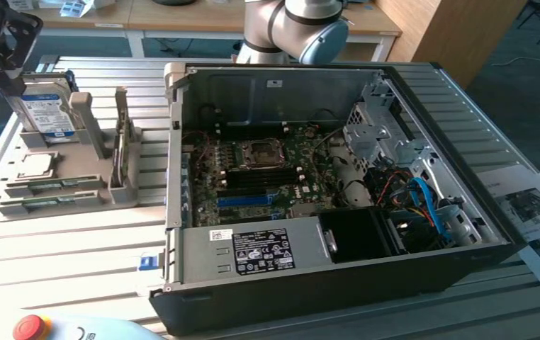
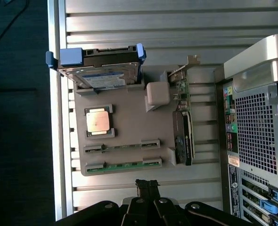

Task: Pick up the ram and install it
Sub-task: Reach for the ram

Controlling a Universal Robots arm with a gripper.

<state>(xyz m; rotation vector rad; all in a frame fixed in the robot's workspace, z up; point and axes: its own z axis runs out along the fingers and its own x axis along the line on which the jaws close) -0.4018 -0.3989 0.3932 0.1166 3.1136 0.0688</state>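
Note:
The ram (image 2: 122,165), a thin green stick, lies flat in a slot of the grey holder tray (image 2: 129,117) on the side nearest my gripper. In the exterior view the ram (image 1: 48,205) sits at the tray's front edge, left of the open computer case (image 1: 346,283). A second slot beside it also shows green. My gripper (image 2: 147,184) hangs well above the table, fingers shut and holding nothing. It appears in the exterior view as a dark shape (image 1: 6,78) at the upper left, over the tray. The motherboard (image 1: 261,173) with blue slots (image 1: 251,200) lies inside the case.
The tray also holds a hard drive (image 2: 103,75) standing on edge, a CPU (image 2: 97,121) and an expansion card (image 2: 182,127). The arm's base (image 1: 298,28) stands behind the case. A red stop button (image 1: 30,327) sits at the front left, papers (image 1: 535,212) at the right.

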